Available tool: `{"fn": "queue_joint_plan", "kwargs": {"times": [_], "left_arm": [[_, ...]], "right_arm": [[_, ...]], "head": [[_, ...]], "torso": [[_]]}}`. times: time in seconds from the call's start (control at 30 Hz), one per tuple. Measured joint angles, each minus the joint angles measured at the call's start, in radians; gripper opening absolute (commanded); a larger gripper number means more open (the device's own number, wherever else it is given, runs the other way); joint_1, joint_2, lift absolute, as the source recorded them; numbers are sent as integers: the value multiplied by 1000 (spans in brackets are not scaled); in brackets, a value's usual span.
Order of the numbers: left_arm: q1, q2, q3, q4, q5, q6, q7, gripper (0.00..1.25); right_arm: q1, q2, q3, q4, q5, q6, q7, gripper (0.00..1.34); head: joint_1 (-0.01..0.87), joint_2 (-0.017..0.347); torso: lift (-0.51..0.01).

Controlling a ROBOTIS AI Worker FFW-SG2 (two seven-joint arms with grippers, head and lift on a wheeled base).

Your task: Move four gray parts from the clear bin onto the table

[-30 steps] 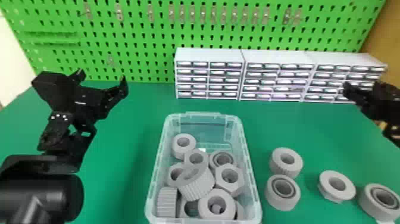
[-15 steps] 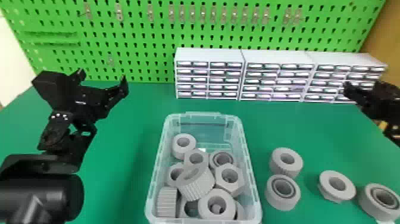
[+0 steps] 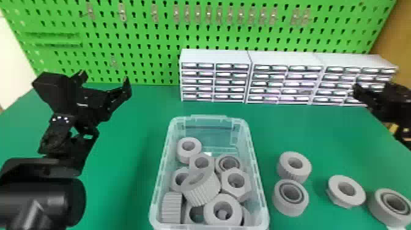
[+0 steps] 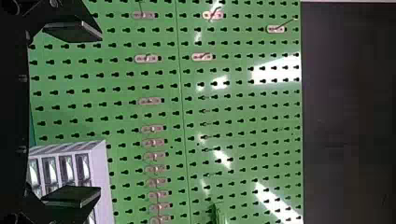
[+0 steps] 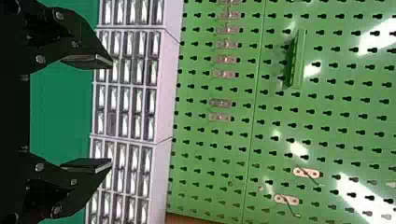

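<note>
On the green table (image 3: 131, 146), the clear bin (image 3: 211, 118) stands near the middle, upright, with many gray parts inside. In it, one ring (image 3: 185, 156) sits toward the back left, and a hex nut (image 3: 239, 194) lies at the right side. A big ribbed part (image 3: 204, 190) rests tilted on top of the others, and one ribbed piece (image 3: 171, 208) is in the front left corner. Four gray parts are already outside, to the right of the bin. A ribbed ring (image 3: 290, 176) is nearest to its side, and a smooth ring (image 3: 289, 208) is just in front of this one; whether they touch, I cannot tell. Farther right there is a flanged part (image 3: 351, 200), and then another ring (image 3: 386, 214) at the view's edge.

The left gripper (image 3: 104, 78) is in the air, to the left of the bin and well apart from it; its fingers are wide from each other and hold nothing. The right gripper (image 3: 380, 101) is at the far right, before the white drawers (image 3: 283, 58); in its wrist view its fingers are also wide, with nothing between them. Behind all stands the green pegboard (image 3: 146, 36).
</note>
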State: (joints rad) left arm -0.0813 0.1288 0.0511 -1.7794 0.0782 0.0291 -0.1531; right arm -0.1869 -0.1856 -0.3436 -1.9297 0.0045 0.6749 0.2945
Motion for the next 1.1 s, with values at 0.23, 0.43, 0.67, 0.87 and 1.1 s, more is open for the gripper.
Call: {"fn": "queue_joint_plan", "kwargs": {"times": [0.23,0.43,0.67,0.87,1.1], "left_arm": [[0,0,0,0,0,0,0,1121],[0,0,0,0,0,0,0,1123],[0,0,-1,0,0,0,0,1121],[0,0,-1,0,0,0,0,1123],[0,0,0,0,0,0,0,1123]], "right_arm": [[1,0,0,0,0,0,0,825],[1,0,0,0,0,0,0,825],[1,0,0,0,0,0,0,825],[1,0,0,0,0,0,0,825],[1,0,0,0,0,0,0,825]], "head": [[678,34],[678,34],[678,34],[678,34],[678,34]], "torso": [[-50],[-50],[-50],[-50],[-50]]}}
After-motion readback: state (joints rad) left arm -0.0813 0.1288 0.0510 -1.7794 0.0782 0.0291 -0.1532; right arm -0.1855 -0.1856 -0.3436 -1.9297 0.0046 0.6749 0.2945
